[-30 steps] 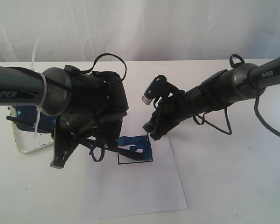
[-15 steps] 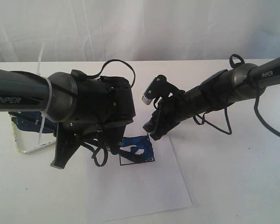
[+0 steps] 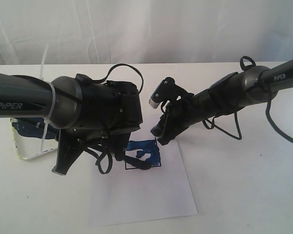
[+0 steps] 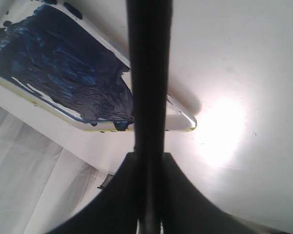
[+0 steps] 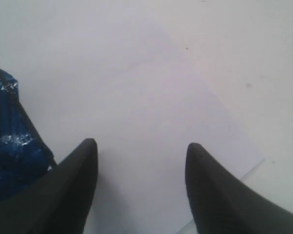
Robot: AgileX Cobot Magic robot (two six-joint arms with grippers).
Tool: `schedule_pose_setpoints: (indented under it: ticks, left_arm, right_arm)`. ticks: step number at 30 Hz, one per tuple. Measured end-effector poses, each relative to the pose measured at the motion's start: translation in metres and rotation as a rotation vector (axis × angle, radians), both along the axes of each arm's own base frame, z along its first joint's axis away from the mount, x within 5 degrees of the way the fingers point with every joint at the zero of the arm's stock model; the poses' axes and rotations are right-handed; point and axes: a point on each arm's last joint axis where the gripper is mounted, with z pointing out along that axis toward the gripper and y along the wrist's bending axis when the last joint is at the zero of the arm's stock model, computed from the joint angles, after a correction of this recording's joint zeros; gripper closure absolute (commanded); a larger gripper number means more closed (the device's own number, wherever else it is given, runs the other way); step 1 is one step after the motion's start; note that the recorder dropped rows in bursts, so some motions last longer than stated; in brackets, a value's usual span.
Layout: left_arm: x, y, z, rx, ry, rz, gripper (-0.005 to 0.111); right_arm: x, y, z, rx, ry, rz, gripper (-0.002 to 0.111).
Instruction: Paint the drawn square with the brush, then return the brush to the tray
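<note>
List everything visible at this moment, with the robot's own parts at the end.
table: one, white, under everything
curtain: one, white, behind the table
paper sheet: one, white, on the table at centre
drawn square: one, black outline partly smeared blue, near the sheet's top edge in the exterior view
tray: one, pale rim with dark blue paint inside, on the table at the exterior view's left
brush: one, dark handle, in the left gripper; tip hidden
left gripper: one, black, shut on the brush
right gripper: one, black, open, fingertips over the sheet
</note>
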Motion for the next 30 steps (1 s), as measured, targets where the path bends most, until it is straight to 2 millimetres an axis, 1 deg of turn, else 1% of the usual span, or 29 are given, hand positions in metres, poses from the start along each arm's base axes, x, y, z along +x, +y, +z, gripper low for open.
schedule_pose_setpoints:
  ticks: [9, 17, 22, 30]
  left_arm:
    - [0.0001, 0.0000, 0.0001, 0.000, -0.002, 0.001, 0.107]
    - [0.0027, 0.0004, 0.0022, -0.002, -0.052, 0.012, 0.107]
    - [0.0060, 0.0007, 0.0050, -0.014, -0.123, 0.033, 0.107]
    - [0.0050, -0.0007, 0.0031, -0.048, -0.118, 0.051, 0.107]
  right_arm:
    - [0.0001, -0.0001, 0.0000, -0.001, -0.001, -0.001, 0.057]
    - [0.0005, -0.0005, -0.0001, -0.006, -0.008, -0.001, 0.057]
    - [0.0005, -0.0005, -0.0001, -0.006, -0.008, -0.001, 0.057]
    - [0.0005, -0.0005, -0.0001, -0.006, -0.008, -0.001, 0.057]
